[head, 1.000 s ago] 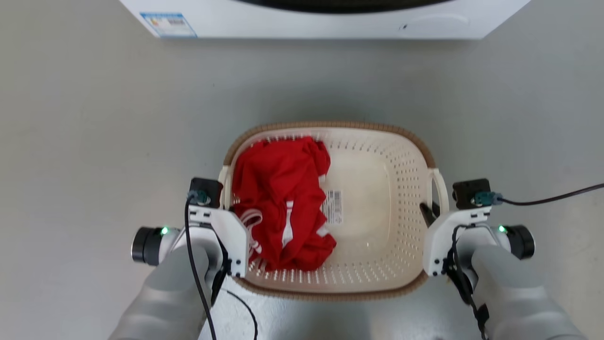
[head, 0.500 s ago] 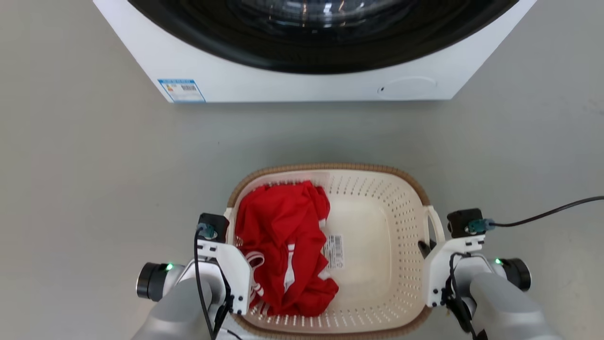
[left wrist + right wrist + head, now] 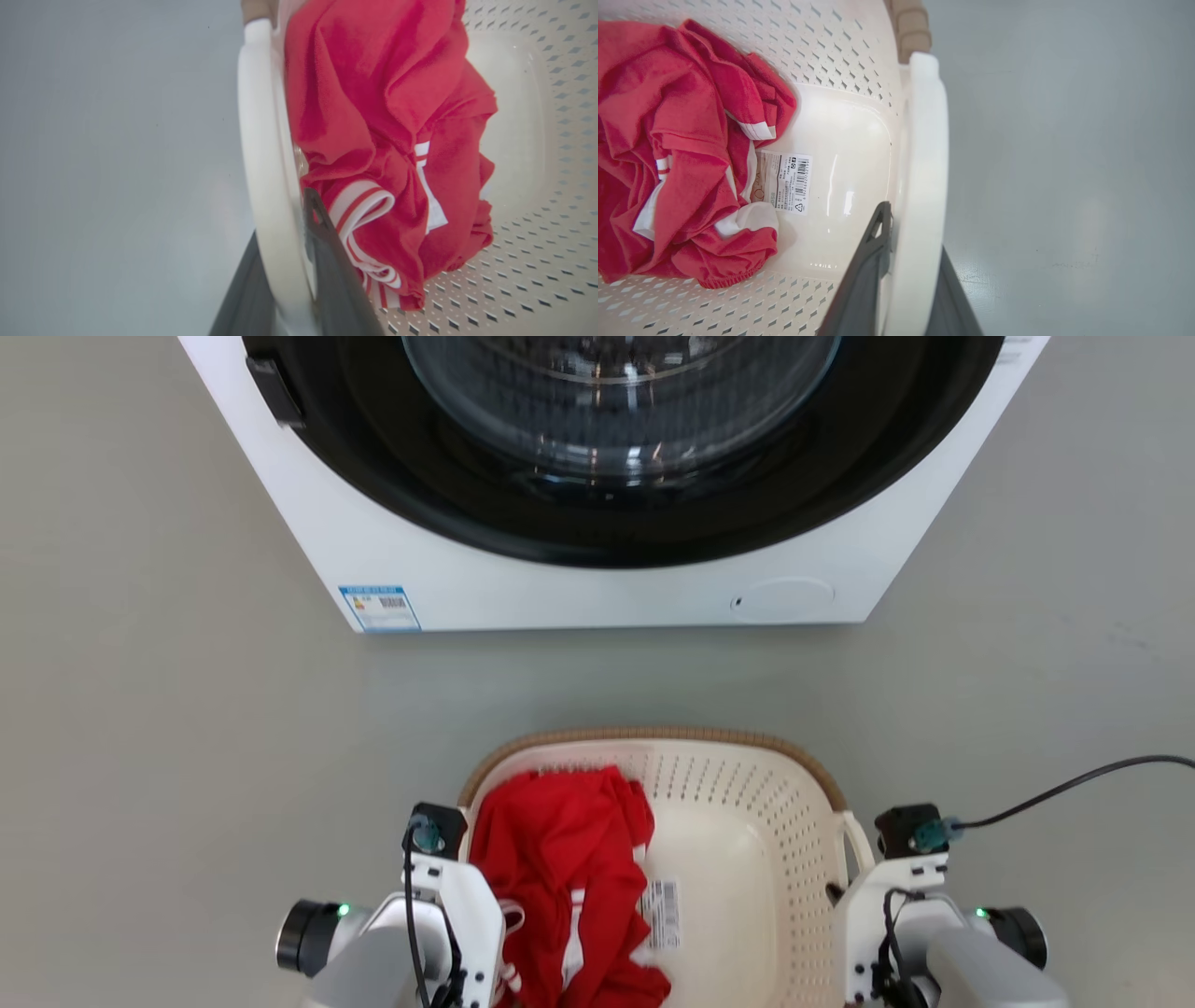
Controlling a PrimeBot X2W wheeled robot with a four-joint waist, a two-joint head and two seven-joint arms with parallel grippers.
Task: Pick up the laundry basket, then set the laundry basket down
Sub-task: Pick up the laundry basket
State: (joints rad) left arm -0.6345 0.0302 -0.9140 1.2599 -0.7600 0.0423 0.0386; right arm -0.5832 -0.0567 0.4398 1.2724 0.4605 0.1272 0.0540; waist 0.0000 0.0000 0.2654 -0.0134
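White wrist housings (image 3: 471,905), grey forearms (image 3: 990,975), black camera blocks (image 3: 437,829) with teal plugs (image 3: 926,833), black cables (image 3: 1102,768), round black joint caps (image 3: 299,938), green lights (image 3: 344,908), dark grey fingers (image 3: 327,261).

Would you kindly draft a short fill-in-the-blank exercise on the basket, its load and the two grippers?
1. The cream-white perforated plastic laundry basket with a brown woven-look rim holds a crumpled garment coloured ____.
2. The left gripper and the right gripper are each shut on a white loop ____ of the basket.
3. A white barcode sticker lies on the basket's inner ____.
Missing words: red; handle; bottom.
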